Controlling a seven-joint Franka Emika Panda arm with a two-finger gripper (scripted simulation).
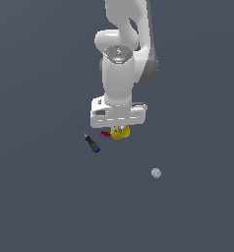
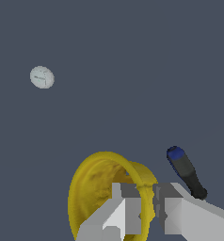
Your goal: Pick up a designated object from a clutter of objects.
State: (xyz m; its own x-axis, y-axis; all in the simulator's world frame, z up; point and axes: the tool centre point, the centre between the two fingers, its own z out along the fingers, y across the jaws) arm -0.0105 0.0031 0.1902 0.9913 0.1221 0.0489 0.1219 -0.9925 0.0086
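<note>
1. In the wrist view, the gripper (image 2: 148,209) sits closest to the camera, its two grey fingers (image 2: 124,207) reaching down onto the yellow mug (image 2: 92,188).
2. One finger goes inside the mug's open mouth and the other (image 2: 172,212) stands outside the wall, so the jaws are narrowed onto the mug's rim with the yellow wall between them.
3. The mug lies with its round opening turned toward the wrist camera; the handle cannot be made out in this view.
4. Just beyond the outer finger lies the screwdriver (image 2: 185,172), its black handle ending in a blue cap; its thin shaft is hidden behind the finger.
5. Farther off on the dark grey floor (image 2: 132,70), well apart from the mug, rests the pale grey ball (image 2: 42,77).
6. In the exterior view, the white arm (image 1: 120,69) comes straight down, and its gripper (image 1: 119,129) covers only the top part of the mug (image 1: 120,133), most of which shows yellow below the hand.
7. A small magenta block (image 1: 105,134) lies touching or just beside the mug, on the exterior view's left of it.
8. The screwdriver (image 1: 91,141) lies near, farther to the exterior view's left, pointing diagonally.
9. The ball (image 1: 156,173) sits apart, toward the exterior view's right.
</note>
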